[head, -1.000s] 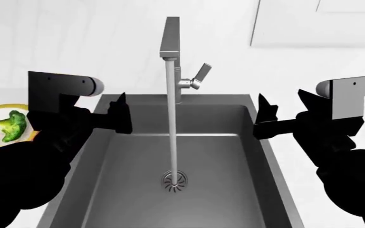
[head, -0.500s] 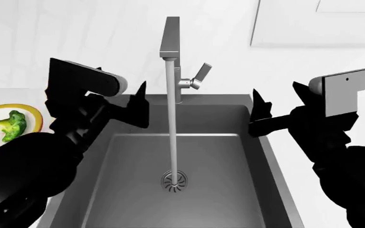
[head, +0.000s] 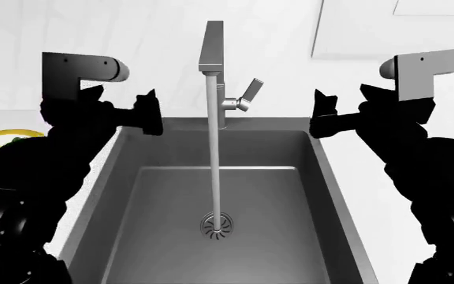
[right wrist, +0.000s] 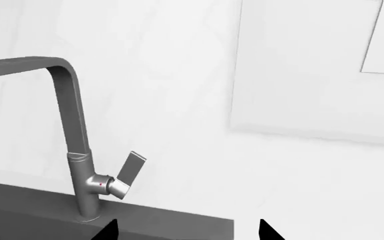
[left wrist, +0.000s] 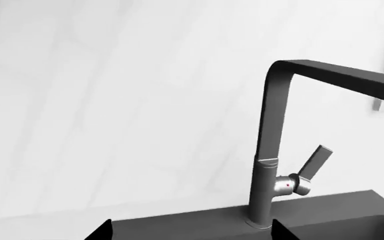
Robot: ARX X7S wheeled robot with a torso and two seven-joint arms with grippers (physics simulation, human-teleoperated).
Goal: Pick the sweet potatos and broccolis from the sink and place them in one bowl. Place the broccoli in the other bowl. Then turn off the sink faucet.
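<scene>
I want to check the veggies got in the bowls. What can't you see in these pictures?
- Bowl: head view shows only the yellow rim and a bit of broccoli; the left arm hides the rest.
- Second bowl: in no view.
- Left gripper and right gripper: wrist views cut them at the edge, only fingertips show.
- Sink: its near end is cut off by the head view's edge.

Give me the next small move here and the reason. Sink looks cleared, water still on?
Probably ease the right gripper in toward the faucet handle. The sink holds no vegetables, yet a water stream runs into the drain, so shutting off the faucet remains. The handle juts toward the robot's right, and that gripper is open with a clear path.
</scene>
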